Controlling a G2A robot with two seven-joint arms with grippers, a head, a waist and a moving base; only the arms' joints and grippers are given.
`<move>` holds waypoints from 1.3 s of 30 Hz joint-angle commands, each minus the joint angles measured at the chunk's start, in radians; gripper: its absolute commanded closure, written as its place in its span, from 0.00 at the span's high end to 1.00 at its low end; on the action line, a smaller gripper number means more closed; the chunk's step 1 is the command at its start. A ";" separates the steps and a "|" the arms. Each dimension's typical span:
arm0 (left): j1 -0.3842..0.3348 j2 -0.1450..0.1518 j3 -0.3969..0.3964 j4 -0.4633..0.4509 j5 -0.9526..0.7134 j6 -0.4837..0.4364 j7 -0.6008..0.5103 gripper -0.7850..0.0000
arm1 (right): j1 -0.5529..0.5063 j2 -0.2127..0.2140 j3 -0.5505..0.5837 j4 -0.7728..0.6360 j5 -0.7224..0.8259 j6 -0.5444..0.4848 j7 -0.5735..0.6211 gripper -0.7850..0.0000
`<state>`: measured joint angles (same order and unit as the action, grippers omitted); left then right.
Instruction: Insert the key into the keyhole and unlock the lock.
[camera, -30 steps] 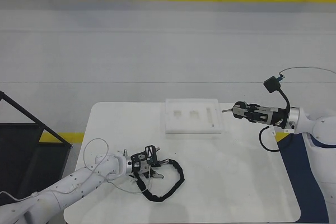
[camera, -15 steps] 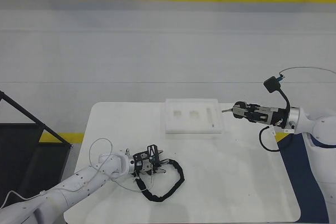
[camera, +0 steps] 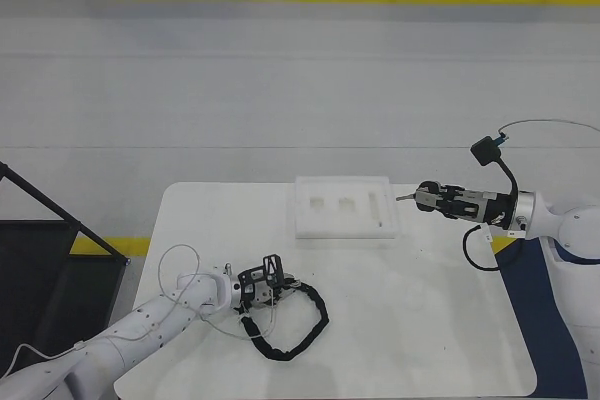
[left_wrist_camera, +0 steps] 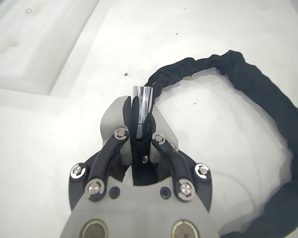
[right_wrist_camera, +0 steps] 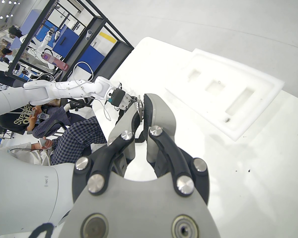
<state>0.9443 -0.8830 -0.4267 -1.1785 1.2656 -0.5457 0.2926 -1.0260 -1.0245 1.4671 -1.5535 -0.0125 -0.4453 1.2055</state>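
Observation:
The lock is a chain in a black fabric sleeve (camera: 298,325) lying in a loop near the table's front left. Its shiny metal cylinder end (left_wrist_camera: 142,97) sticks out from between the fingers of my left gripper (left_wrist_camera: 139,105), which is shut on it just above the table; the sleeve (left_wrist_camera: 263,95) curls away beside it. In the top view the left gripper (camera: 277,284) sits at the loop's open end. My right gripper (camera: 418,197) hangs above the table's far right, shut on the small metal key (right_wrist_camera: 140,108), whose tip (camera: 401,198) points at the foam tray.
A white foam tray (camera: 345,207) with several shallow pockets lies at the table's far middle, also seen as the foam tray (right_wrist_camera: 228,92) from the right wrist. A black metal rack (camera: 40,210) stands off the table's left edge. Bare white tabletop (camera: 430,300) spans the middle and right.
My left arm has shifted slightly and its gripper has closed on the lock end, and the chain loop has stayed about where it was. The right arm and key have stayed still.

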 commanded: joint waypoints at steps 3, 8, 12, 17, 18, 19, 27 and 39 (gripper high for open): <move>-0.002 0.001 -0.031 -0.005 -0.021 -0.042 0.047 0.00 | 0.000 0.000 0.000 0.000 0.000 0.000 0.000 0.00; -0.012 0.013 -0.083 -0.032 -0.028 -0.118 0.128 0.00 | 0.000 0.000 0.000 0.000 0.000 0.000 0.000 0.00; -0.023 0.028 -0.132 -0.082 0.005 -0.160 0.185 0.00 | 0.000 0.000 0.000 0.000 0.000 0.000 0.000 0.00; -0.023 0.052 -0.205 -0.173 0.037 -0.196 0.237 0.00 | -0.003 0.000 -0.001 -0.002 0.002 0.002 -0.005 0.00; -0.022 0.057 -0.221 -0.195 0.038 -0.203 0.247 0.00 | -0.011 -0.001 -0.010 -0.013 0.006 0.009 -0.014 0.00; -0.019 0.061 -0.236 -0.216 0.037 -0.213 0.258 0.00 | -0.017 0.000 -0.018 -0.021 0.017 0.020 -0.005 0.00; 0.002 0.082 -0.327 -0.354 0.040 -0.260 0.295 0.00 | -0.008 0.006 -0.068 -0.061 0.124 0.178 0.109 0.00; 0.002 0.063 -0.357 -0.470 0.178 -0.124 0.281 0.00 | -0.007 0.013 -0.086 -0.141 0.251 0.334 0.120 0.00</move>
<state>0.9473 -0.8161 -0.7879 -1.6499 1.4315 -0.6892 0.5663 -1.0323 -1.0126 1.3824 -1.6923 0.2284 -0.1240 1.3232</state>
